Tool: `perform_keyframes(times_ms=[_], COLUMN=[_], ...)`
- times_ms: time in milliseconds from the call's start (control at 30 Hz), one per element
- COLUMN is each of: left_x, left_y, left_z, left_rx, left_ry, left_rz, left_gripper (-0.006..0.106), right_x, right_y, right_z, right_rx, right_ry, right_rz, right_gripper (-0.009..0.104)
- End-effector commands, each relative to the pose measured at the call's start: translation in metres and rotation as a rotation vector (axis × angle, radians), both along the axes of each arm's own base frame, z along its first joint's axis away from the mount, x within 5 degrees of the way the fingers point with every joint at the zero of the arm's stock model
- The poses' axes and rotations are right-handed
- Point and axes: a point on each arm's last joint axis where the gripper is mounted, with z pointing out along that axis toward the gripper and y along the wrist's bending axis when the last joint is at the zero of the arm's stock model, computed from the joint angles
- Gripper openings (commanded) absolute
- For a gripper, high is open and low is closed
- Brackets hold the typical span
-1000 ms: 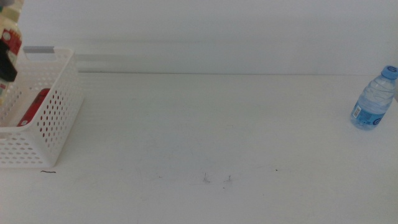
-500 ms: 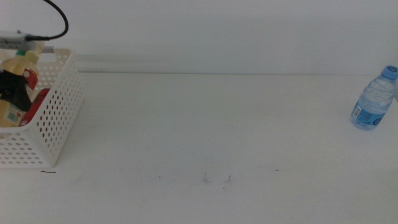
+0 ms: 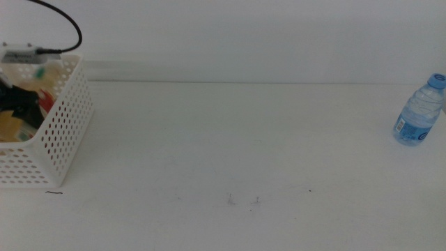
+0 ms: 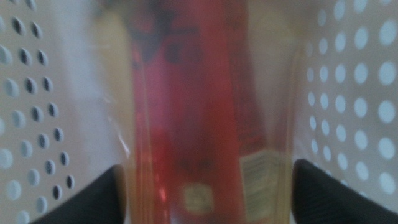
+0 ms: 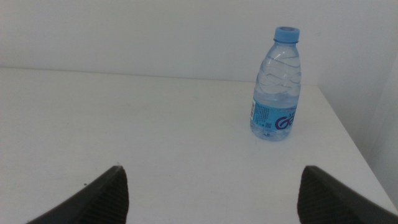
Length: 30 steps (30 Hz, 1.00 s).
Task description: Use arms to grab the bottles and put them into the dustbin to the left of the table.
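Observation:
The white lattice dustbin (image 3: 63, 132) stands at the table's left edge. My left gripper (image 3: 17, 101) is down inside it, opening around the yellow-liquid bottle (image 3: 10, 129). In the left wrist view that bottle's red label (image 4: 199, 124) fills the gap between the jaws of the left gripper (image 4: 205, 165), with perforated walls on both sides. A patch of red (image 3: 47, 102) shows beside it in the bin. The clear blue-capped water bottle (image 3: 420, 111) stands upright at the table's far right. My right gripper (image 5: 211, 168) is open and empty, well short of the water bottle (image 5: 277, 87).
The white table (image 3: 237, 139) carries only a few dark specks near its front middle. The table's right edge (image 5: 348, 143) runs close behind the water bottle. A black cable (image 3: 66, 24) arcs above the dustbin.
My left gripper has lowered the yellow bottle from above the rim deep into the dustbin. The water bottle has not moved.

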Motion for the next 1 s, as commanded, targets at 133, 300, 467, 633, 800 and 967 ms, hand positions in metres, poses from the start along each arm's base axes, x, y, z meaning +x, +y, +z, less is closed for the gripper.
perform_keyframes(times_ms=[133, 300, 467, 633, 800, 967], left_x=[-0.009, -0.025, -0.053, -0.090, -0.141, -0.187], left_y=[-0.010, -0.031, -0.069, -0.114, -0.150, -0.189], left_z=[0.037, 0.082, 0.140, 0.191, 0.235, 0.250], left_rx=[-0.016, -0.011, -0.056, -0.086, -0.105, -0.130], left_ry=[-0.060, -0.141, -0.274, -0.417, -0.550, -0.734], left_rz=[0.035, 0.039, 0.026, -0.092, -0.235, -0.374], left_gripper=[0.094, 0.094, 0.094, 0.094, 0.094, 0.094], right_x=[0.000, 0.000, 0.000, 0.000, 0.000, 0.000], right_y=[-0.001, -0.001, -0.001, -0.001, -0.001, -0.001], right_z=[0.000, 0.000, 0.000, 0.000, 0.000, 0.000], right_rx=[-0.013, -0.013, -0.013, -0.013, -0.013, -0.013], right_ry=[-0.009, -0.009, -0.009, -0.009, -0.009, -0.009], right_rz=[-0.008, -0.008, -0.008, -0.008, -0.008, -0.008], right_gripper=[0.088, 0.088, 0.088, 0.088, 0.088, 0.088])
